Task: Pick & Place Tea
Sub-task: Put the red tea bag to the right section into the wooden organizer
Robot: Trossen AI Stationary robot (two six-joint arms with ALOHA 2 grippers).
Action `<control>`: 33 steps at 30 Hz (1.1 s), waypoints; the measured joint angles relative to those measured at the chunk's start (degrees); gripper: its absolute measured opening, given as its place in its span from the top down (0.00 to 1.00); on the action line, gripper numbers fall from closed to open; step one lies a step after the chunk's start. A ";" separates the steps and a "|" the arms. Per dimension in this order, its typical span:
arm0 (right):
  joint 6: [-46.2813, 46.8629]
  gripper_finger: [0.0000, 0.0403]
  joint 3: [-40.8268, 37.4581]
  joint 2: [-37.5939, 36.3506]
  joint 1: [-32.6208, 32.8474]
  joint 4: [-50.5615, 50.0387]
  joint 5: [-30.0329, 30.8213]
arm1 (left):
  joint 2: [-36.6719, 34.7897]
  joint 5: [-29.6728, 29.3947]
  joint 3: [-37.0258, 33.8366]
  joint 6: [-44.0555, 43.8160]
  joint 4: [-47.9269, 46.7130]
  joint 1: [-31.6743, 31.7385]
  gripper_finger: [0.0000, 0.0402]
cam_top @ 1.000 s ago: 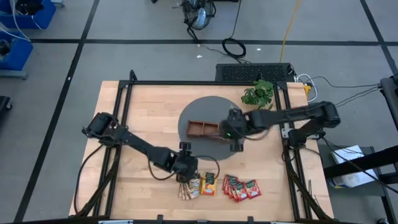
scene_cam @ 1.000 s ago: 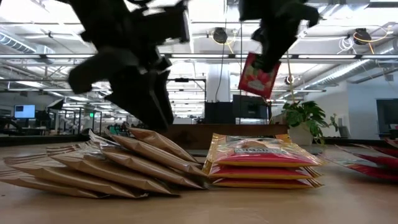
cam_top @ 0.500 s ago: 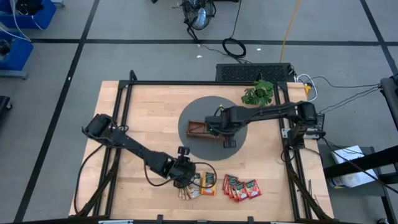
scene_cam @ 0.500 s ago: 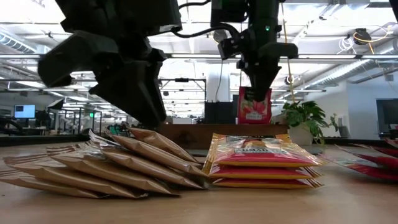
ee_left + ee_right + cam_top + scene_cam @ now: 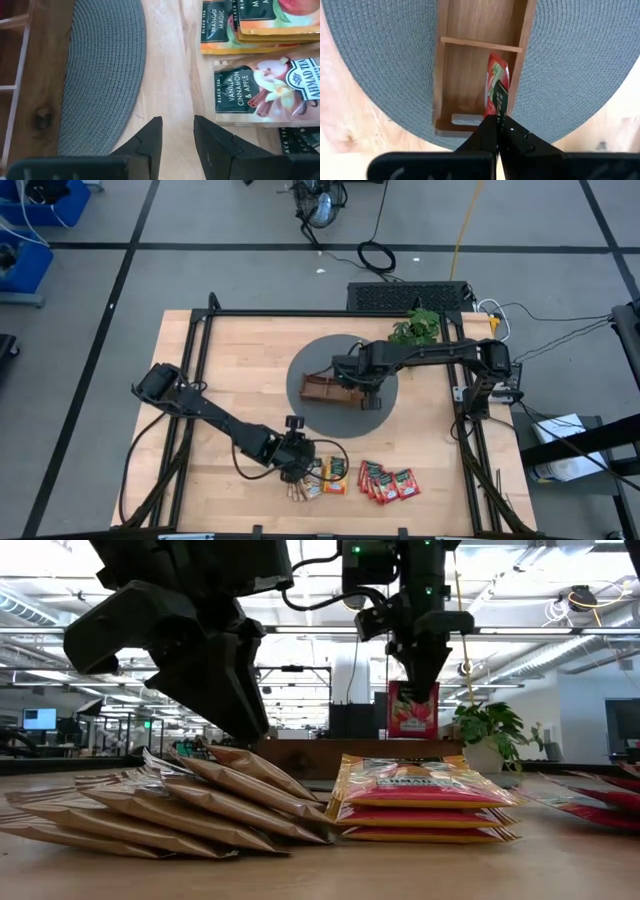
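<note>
Tea: flat red sachet (image 5: 496, 90) with fruit picture, pinched by closed right end effector (image 5: 499, 131), hanging above brown wooden tray (image 5: 450, 75). Left end effector (image 5: 176, 142) parted, empty, beside table sachets (image 5: 260, 92) reading "Vanilla Cinnamon & Apple", "Mango Magic", "Ahmad Tea".

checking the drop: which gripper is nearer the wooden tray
Right. The right gripper hangs over the wooden tray, holding a red sachet; the left gripper is near the table's front edge.

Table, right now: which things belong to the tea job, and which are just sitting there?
Job:
- red sachet in right gripper, above wooden tray
- tea sachet piles
- left gripper, fingers apart, beside vanilla sachet

Lying about:
- plant
- grey mat
</note>
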 joint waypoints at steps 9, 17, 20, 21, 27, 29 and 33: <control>-0.86 1.00 -0.28 0.00 -0.02 1.91 -1.40 | 0.00 0.00 0.00 -1.28 0.00 0.00 0.71; -1.29 1.00 -5.22 -0.08 -0.24 5.67 -2.93 | 0.00 0.00 0.00 -1.28 0.14 0.00 0.71; -1.55 1.00 -5.71 -0.07 -0.46 5.72 -2.84 | 0.00 0.00 0.00 -1.20 0.22 0.00 0.71; -1.74 1.00 -5.71 -0.09 -0.44 5.46 -2.84 | 0.00 0.00 0.00 -1.06 0.27 0.00 0.71; -2.91 1.00 -5.71 -0.57 -0.42 4.08 -1.12 | 0.00 0.00 0.00 -0.36 0.94 0.00 0.71; -4.41 1.00 -5.71 -0.57 -0.50 2.82 -1.23 | 0.00 0.00 0.00 0.02 1.13 0.00 0.71; -5.38 1.00 -5.71 -0.53 -0.79 1.86 -1.45 | 0.00 -0.02 0.00 0.34 1.36 0.00 0.71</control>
